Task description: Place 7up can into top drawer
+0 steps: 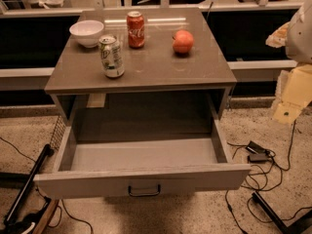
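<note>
Camera view: the counter sits dead centre, and the 7up can stands upright on its near-left part, just back from the front edge. Behind it, further left, there's a white bowl, close to the can though I can't tell whether they touch. A red cola can stands upright just right of the bowl, near the far side. Over to the right, well apart from the cans, sits a round red fruit.

Below the counter the drawer is pulled right out towards us, its grey floor bare, and the dark handle sits at the middle of the front panel.

The end effector hangs at the far right edge of the shot, beside the counter's right side and well clear of the 7up can, holding nothing I can see. It's wide open, though it's partly cut off by the edge.

Black cables trail over the speckled floor on the right.
</note>
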You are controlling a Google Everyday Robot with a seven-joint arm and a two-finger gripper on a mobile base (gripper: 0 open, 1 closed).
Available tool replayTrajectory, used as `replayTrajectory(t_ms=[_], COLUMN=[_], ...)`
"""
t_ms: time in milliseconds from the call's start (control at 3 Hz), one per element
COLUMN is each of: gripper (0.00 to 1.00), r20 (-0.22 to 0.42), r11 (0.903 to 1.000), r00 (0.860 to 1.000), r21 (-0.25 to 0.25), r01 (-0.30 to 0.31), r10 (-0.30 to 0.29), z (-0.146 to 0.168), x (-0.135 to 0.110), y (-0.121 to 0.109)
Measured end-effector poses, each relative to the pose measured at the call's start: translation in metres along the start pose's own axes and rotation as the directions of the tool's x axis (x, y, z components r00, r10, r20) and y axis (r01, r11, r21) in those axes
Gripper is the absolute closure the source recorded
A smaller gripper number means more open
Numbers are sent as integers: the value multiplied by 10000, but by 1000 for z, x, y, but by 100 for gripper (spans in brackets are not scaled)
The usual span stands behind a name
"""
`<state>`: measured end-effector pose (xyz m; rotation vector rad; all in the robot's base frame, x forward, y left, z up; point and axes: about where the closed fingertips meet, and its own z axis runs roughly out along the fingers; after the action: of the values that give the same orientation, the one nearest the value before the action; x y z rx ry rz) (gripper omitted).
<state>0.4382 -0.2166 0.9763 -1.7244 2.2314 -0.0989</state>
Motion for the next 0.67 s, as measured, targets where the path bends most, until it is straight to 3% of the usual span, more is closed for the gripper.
replayTrajectory(t_ms=[667], gripper=[0], r20=[174], r11=[9998], r00=[9998], r21=[-152], r01=[112], r10=[-110], z=[9], x=[-8], y=[-3])
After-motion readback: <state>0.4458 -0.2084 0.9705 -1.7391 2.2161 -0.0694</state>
